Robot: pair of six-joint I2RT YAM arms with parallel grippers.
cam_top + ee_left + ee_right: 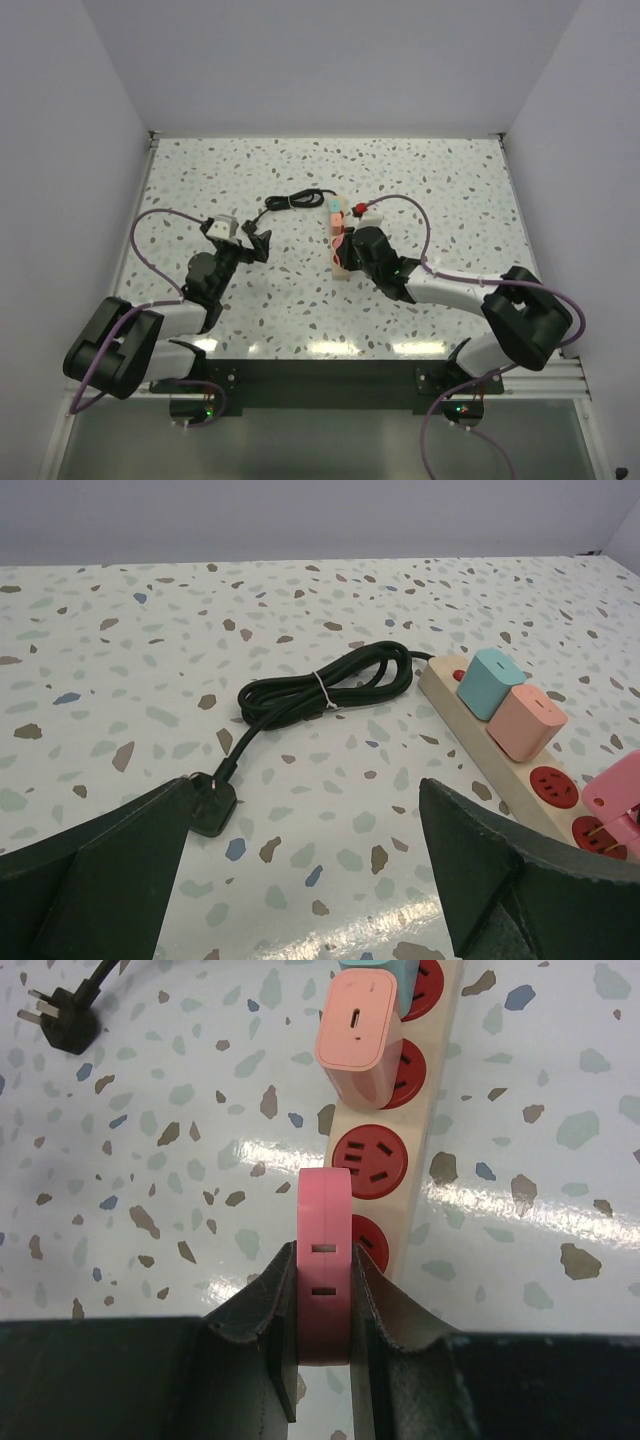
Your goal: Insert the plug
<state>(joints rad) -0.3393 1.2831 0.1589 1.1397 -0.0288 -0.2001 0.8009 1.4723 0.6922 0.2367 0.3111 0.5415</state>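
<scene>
The pink plug [325, 1210], clamped between the right gripper's [324, 1280] fingers, hangs at the near end of the power strip [408, 1120], over a red socket it mostly hides; whether its pins have entered cannot be told. A tilt or sideways drift could jam the pins or shove the loose strip. Beyond one free socket [370, 1162] stands a peach adapter [360, 1030]. The left gripper [305, 830] gapes empty near the black plug [210, 805] and coiled cable [320, 685].

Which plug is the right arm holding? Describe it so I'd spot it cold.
Find the cream power strip with red sockets, mid-table. At its near end the right gripper clamps a pink plug. Unlike the teal adapter and peach adapter seated farther along, it is rosier, and the only one gripped.
</scene>
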